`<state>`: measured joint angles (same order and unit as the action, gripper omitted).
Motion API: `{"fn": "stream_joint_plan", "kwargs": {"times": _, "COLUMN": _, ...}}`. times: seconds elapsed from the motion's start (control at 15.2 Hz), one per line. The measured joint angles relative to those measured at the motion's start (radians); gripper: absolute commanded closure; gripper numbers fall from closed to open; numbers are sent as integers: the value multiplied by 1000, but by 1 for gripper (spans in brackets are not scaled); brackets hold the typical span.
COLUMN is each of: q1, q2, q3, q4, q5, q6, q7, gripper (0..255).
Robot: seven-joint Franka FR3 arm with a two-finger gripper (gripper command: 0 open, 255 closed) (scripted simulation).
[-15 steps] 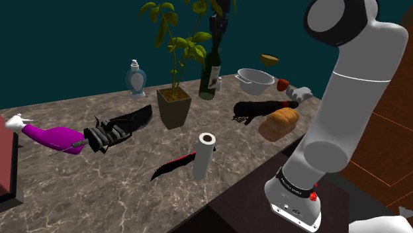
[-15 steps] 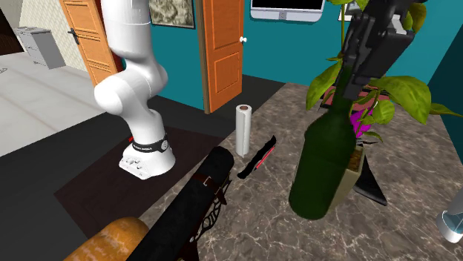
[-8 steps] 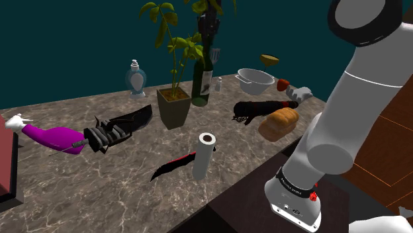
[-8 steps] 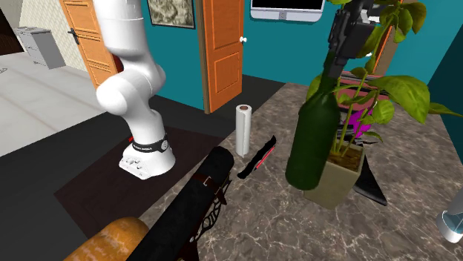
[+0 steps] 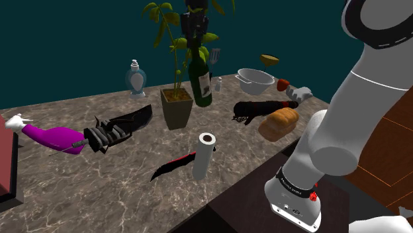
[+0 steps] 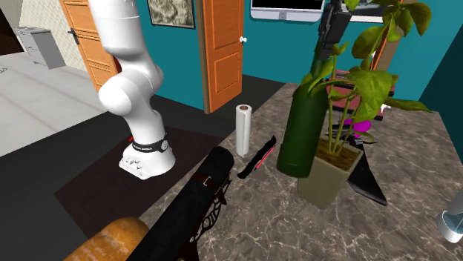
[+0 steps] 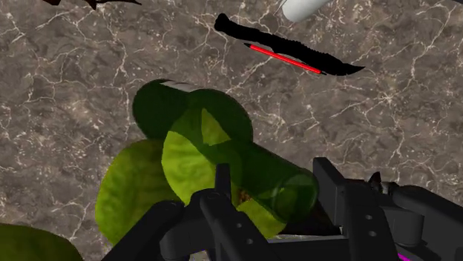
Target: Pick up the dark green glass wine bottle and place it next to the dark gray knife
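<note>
gripper (image 5: 196,38) clenched on the neck of the dark green wine bottle (image 5: 201,83), which hangs upright above the marble counter (image 5: 119,192), just beside the potted plant (image 5: 177,108). leaves hide part of the neck; gripper top is cut off by the frame. left to right: one dark knife (image 5: 173,165), one plant, one bottle, one paper roll (image 5: 204,155).

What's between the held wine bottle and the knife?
The potted plant crowds the bottle hanging from the claw; its leaves lie around its neck. Beyond that, bare counter up to the knife, but a paper towel roll stands upright beside a black-and-red item.
</note>
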<state>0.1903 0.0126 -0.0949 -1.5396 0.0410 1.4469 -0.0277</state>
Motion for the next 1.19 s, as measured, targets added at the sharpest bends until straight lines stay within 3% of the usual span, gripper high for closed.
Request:
{"fn": "stream_joint_plan", "kwargs": {"times": 0.59, "q1": 108, "q2": -24, "q3": 107, "q4": -40, "q5": 22, "q6": 26, "q7": 213, "gripper": 255}}
{"fn": "stream_joint_plan", "kwargs": {"times": 1.19, "q1": 221, "q2": 78, "q3": 214, "q4": 86, "q5": 31, "q6": 17, "q7": 434, "gripper": 255}}
